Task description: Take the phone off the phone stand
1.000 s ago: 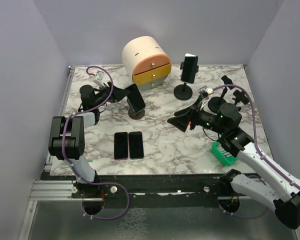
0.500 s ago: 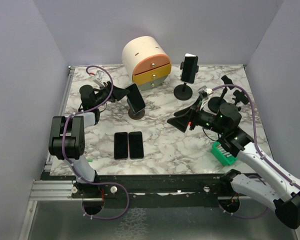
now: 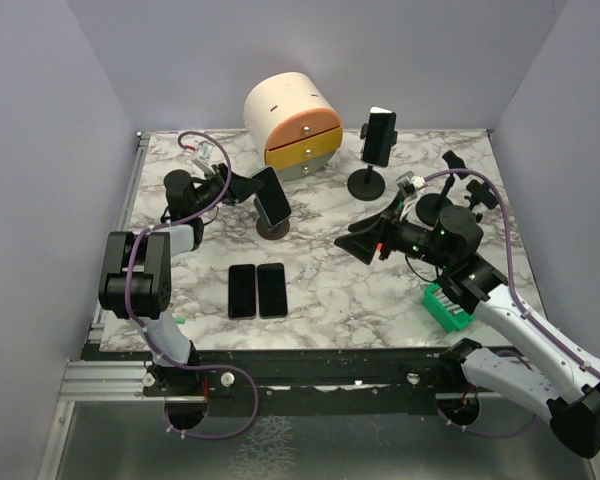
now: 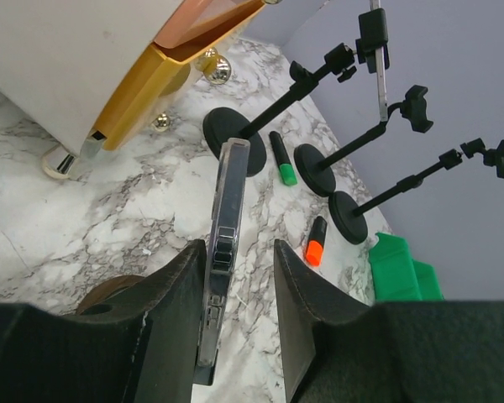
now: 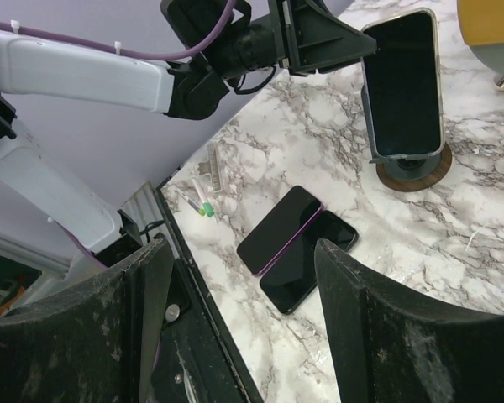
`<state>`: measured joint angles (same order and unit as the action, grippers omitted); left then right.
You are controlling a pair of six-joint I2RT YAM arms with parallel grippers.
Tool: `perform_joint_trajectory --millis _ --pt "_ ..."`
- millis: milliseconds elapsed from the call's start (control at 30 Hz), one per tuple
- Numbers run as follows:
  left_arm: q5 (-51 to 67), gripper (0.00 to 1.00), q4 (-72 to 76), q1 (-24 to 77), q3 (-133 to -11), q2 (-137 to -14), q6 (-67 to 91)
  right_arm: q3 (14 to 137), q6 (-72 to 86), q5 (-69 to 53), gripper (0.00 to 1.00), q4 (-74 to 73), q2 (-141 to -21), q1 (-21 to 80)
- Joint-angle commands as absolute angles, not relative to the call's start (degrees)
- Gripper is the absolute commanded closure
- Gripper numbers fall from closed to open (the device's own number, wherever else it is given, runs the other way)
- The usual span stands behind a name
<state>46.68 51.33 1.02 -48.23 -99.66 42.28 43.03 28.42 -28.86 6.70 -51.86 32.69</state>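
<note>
A dark phone [image 3: 272, 197] in a clear case leans in a small round wooden stand [image 3: 273, 230] left of centre. My left gripper [image 3: 252, 187] is open with its fingers on either side of the phone's upper part. In the left wrist view the phone [image 4: 227, 243] is edge-on between the fingers, close against the left one, with a gap to the right one; the gripper [image 4: 239, 294] is not closed on it. The stand's brown base [image 4: 109, 295] shows at lower left. My right gripper [image 3: 358, 245] hovers open and empty at mid-right; its view shows the phone [image 5: 401, 84] on the stand [image 5: 414, 170].
Two phones [image 3: 257, 290] lie flat side by side at the front. A second phone [image 3: 380, 137] sits on a tall black stand at the back. A round drawer unit [image 3: 293, 122] stands behind. Empty black stands [image 3: 450, 190] and a green box [image 3: 447, 305] are at right.
My left arm has shifted slightly to the right, closer around the phone. The phone remains in its stand. The right arm has not moved.
</note>
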Motion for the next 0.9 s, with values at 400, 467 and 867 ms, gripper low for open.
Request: perform_joint_trajectory --millis 400,467,867 --pt "44.03 0.76 50.66 2.28 -48.45 -99.46 39.62 44.93 27.32 -27.39 0.27 4.35 -51.86 33.22" --pt "43.44 0.8 50.18 2.29 -48.35 -99.04 39.11 44.95 27.26 -27.33 0.27 4.28 -51.86 33.22" --pt "39.34 1.0 48.37 2.24 -46.8 -94.34 37.09 45.17 26.77 -26.94 0.27 3.69 -51.6 33.23"
